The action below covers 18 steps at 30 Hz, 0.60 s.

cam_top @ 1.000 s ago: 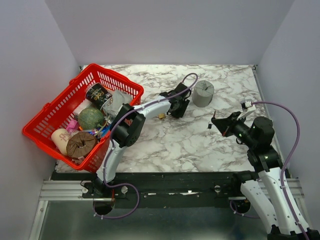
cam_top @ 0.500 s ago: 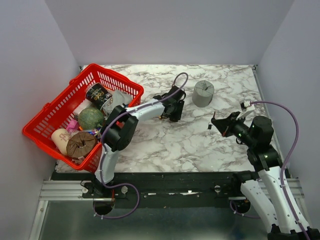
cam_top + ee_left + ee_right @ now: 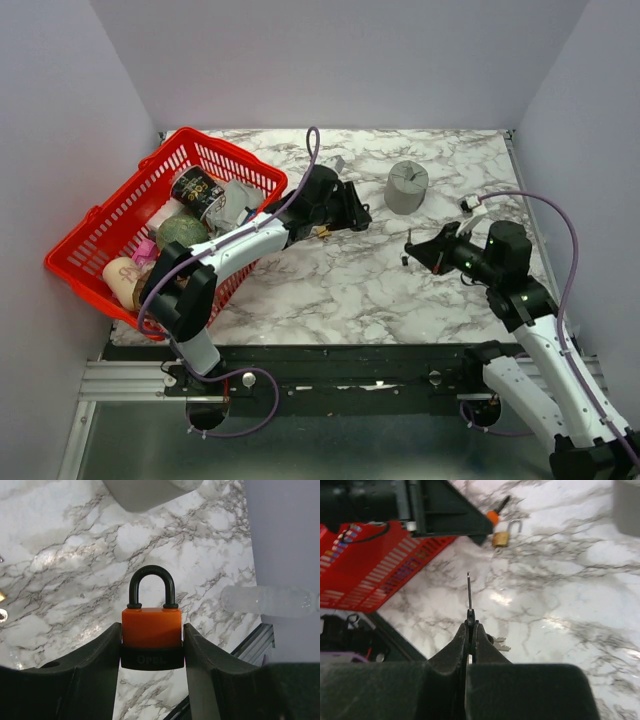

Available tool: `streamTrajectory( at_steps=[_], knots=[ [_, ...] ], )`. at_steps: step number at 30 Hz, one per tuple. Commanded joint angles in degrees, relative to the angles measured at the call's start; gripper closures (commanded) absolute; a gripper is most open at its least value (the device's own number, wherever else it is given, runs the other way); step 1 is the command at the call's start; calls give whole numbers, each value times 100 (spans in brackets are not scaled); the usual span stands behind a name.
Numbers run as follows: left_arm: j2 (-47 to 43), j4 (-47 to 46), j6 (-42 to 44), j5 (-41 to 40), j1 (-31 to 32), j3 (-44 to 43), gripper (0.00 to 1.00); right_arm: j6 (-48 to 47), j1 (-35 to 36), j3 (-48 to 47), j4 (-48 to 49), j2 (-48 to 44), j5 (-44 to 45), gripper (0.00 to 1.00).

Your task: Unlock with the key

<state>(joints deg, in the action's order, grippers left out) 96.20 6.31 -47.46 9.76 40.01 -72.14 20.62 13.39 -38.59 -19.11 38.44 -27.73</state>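
White-grey marble tabletop; plain pale grey walls on three sides; aluminium rail along near edge.

The left arm and right arm are white tubular links with black joint housings. A thin purple cable loops along each. The left pincer and right pincer have matte black, wedge-shaped fingers

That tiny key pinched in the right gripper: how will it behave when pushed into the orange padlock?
The key looks thin and stiff, but only its small head sits in the right gripper, so it may pivot or slip when pushed. It is probably very light; a slight miss against the orange padlock could knock it askew.
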Motion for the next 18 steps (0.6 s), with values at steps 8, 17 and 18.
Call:
streamTrajectory(
  at_steps=[8,17,18],
  knots=[
    [-444,-543,-123,-184,-46,604,100,899,2000,-175,1207,1745,699,99],
    [-559,-551,-70,-203,-55,701,100,1040,2036,-386,1463,2589,628,99],
    [-559,-560,-88,-176,-55,710,100,1066,2036,-404,1489,2634,637,99]
  ],
)
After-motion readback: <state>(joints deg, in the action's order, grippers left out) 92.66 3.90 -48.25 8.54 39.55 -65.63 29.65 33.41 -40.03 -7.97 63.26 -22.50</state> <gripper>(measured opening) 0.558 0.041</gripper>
